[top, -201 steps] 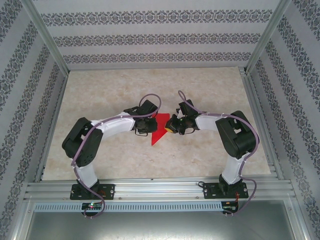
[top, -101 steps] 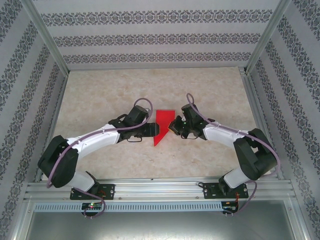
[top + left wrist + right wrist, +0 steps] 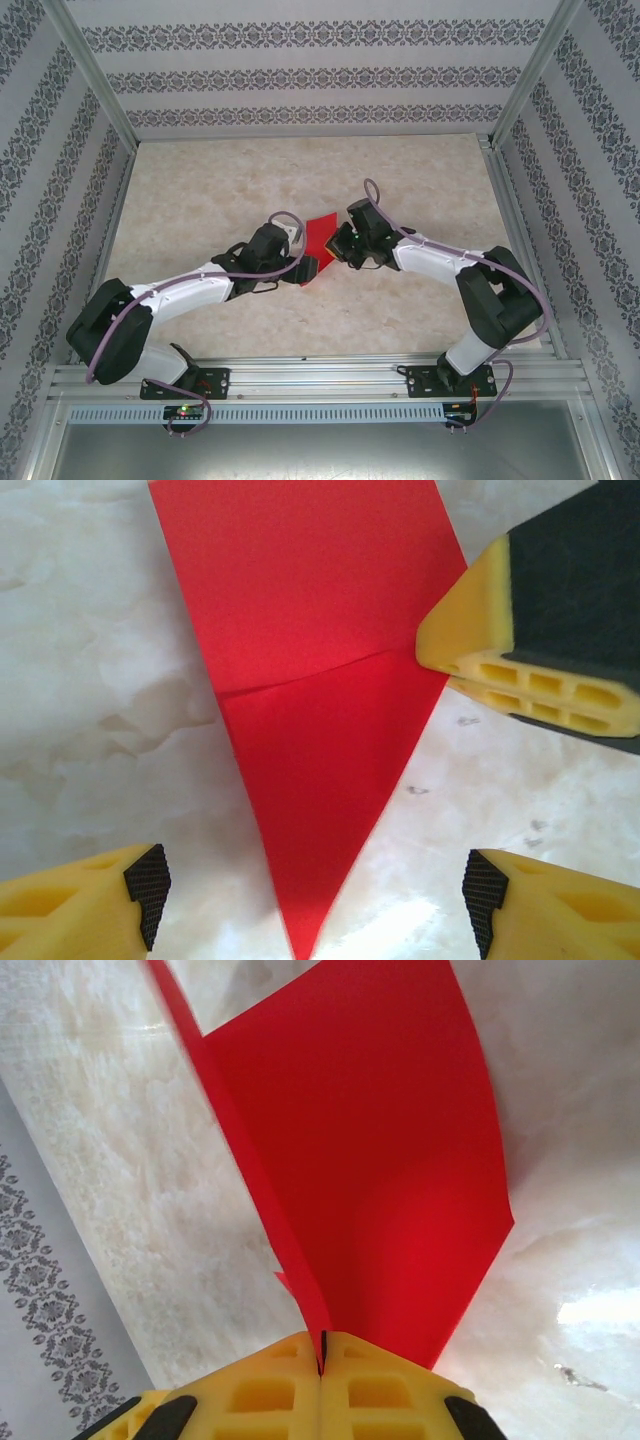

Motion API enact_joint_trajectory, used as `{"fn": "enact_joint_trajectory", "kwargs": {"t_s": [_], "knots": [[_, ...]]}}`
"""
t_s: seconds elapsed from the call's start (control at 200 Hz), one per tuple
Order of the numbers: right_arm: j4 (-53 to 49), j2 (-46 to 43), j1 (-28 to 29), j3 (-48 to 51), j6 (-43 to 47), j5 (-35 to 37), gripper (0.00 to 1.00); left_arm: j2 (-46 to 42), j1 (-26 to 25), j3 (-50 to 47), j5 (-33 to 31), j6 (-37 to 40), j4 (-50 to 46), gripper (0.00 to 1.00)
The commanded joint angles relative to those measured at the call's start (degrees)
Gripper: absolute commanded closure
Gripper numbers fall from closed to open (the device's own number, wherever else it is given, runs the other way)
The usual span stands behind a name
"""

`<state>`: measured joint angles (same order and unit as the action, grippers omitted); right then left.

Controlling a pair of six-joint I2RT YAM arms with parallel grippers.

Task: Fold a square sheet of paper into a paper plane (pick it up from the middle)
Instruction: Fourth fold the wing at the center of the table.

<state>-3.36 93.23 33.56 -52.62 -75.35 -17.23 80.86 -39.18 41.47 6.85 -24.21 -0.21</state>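
From above, two arms meet mid-table (image 3: 200, 180) over one red sheet (image 3: 320, 234). The left wrist camera shows that single creased, pointed sheet held up off the table, its tip between the left gripper (image 3: 315, 898)'s two spread fingers (image 3: 95, 905), which hold nothing. The right wrist camera shows the right gripper (image 3: 322, 1360)'s two fingers clamped on the sheet's edge.

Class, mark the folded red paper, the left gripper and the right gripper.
folded red paper (image 3: 320, 630), left wrist view, panel above crease.
left gripper (image 3: 315, 900), left wrist view, midway between open fingertips.
right gripper (image 3: 322, 1345), right wrist view, where shut fingertips meet.
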Motion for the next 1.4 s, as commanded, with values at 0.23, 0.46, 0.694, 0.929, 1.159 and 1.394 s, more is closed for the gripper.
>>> {"fn": "enact_joint_trajectory", "kwargs": {"t_s": [0.23,0.46,0.694,0.929,1.159,1.394], "knots": [[-8.1,1.4,1.5,-4.0,-6.3,3.5,1.0,2.0,-2.4,-3.4,-1.0,14.7,12.9,0.23],[-11.9,-4.9,0.5,-1.6,-5.8,8.2,1.0,3.0,-3.7,-3.3,0.6,15.5,16.2,0.26],[-12.4,-8.9,-5.1,-4.6,-0.1,6.8,1.0,-1.9,-3.6,-3.4,-1.8,14.5,16.0,0.2],[-10.3,-9.6,-6.6,-8.2,2.0,4.4,1.0,-5.9,-3.6,-2.7,-4.0,13.2,14.2,0.16],[-8.1,-7.9,-7.5,-9.4,2.8,2.2,1.0,-7.4,-3.6,-3.3,-7.8,12.1,14.2,0.16],[-9.2,-5.7,-6.1,-7.6,3.4,0.7,1.0,-5.9,-3.6,-2.4,-8.2,11.0,11.7,0.16]]}}
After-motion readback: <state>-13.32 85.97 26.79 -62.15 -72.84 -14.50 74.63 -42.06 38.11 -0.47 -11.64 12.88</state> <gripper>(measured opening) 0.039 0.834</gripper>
